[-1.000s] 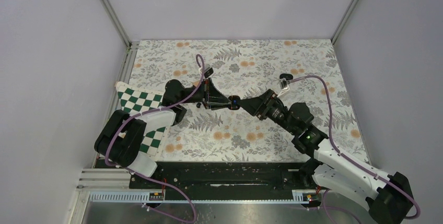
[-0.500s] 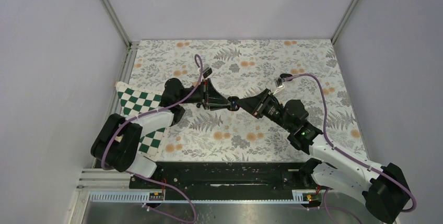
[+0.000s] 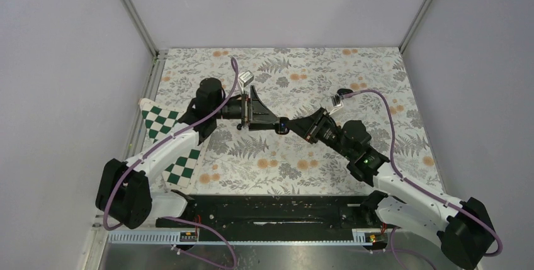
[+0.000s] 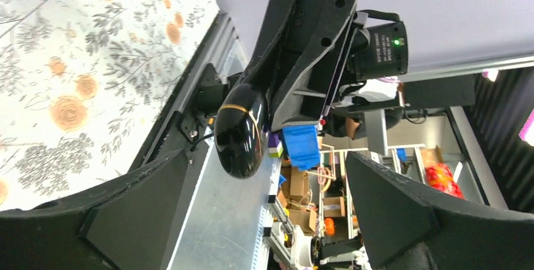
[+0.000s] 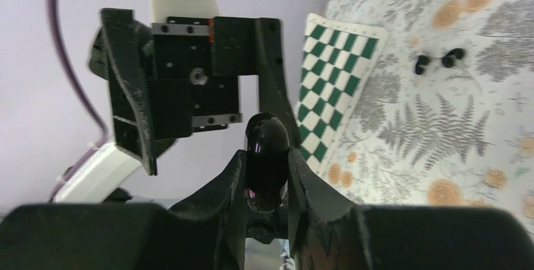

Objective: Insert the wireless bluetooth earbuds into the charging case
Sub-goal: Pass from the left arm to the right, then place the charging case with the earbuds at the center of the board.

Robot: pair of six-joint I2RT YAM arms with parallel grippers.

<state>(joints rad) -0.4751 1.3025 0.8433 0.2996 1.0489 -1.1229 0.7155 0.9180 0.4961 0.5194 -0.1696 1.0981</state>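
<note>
The charging case (image 5: 265, 136), a glossy black pebble, is pinched between the fingers of my right gripper (image 5: 266, 151), which is shut on it above the mat. From above, the case (image 3: 283, 123) hangs between the two arms at the tip of the right gripper (image 3: 289, 125). My left gripper (image 4: 264, 157) faces it with its jaws spread wide on either side and touching nothing. The case (image 4: 240, 133) sits just beyond the left fingertips. Two tiny black earbuds (image 5: 436, 60) lie side by side on the floral mat, close to the checkered cloth.
A green and white checkered cloth (image 3: 165, 125) lies at the mat's left edge, under the left arm. The floral mat (image 3: 352, 68) covers the table. Grey walls stand on three sides. A black rail (image 3: 271, 210) runs along the near edge.
The left gripper has opened and let go of the case, but is still close beside it. The right gripper has closed on the case.
</note>
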